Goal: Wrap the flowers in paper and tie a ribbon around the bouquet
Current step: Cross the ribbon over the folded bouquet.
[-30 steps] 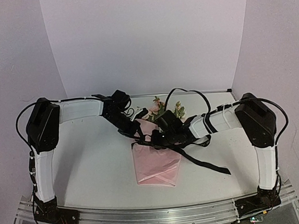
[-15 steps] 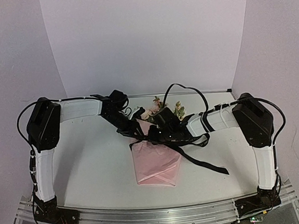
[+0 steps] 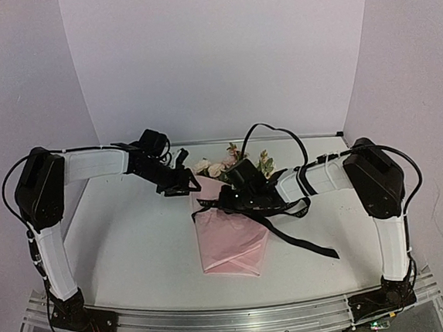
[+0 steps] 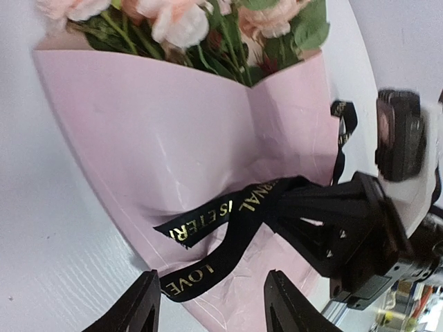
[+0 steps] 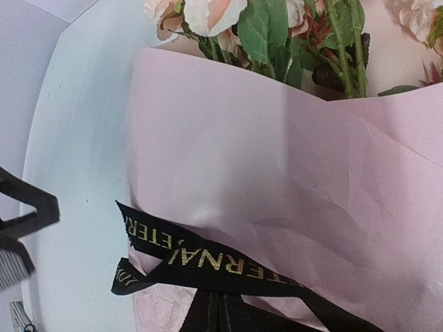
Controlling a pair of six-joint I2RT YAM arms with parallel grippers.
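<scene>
Black left pincer (image 4: 211,283): jaws apart, empty, ribbon (image 4: 228,214) ends just ahead of it. Right pincer (image 5: 220,311): closed on the ribbon at the bouquet (image 3: 228,243) waist. Wrist views show gold lettering; only the overhead shows a ribbon tail trailing beyond the right pincer across the white bench (image 3: 135,243). Farther ahead, flowers (image 4: 180,24), paper (image 5: 277,159) around stems. Pale lilac walls (image 3: 220,57) behind.
</scene>
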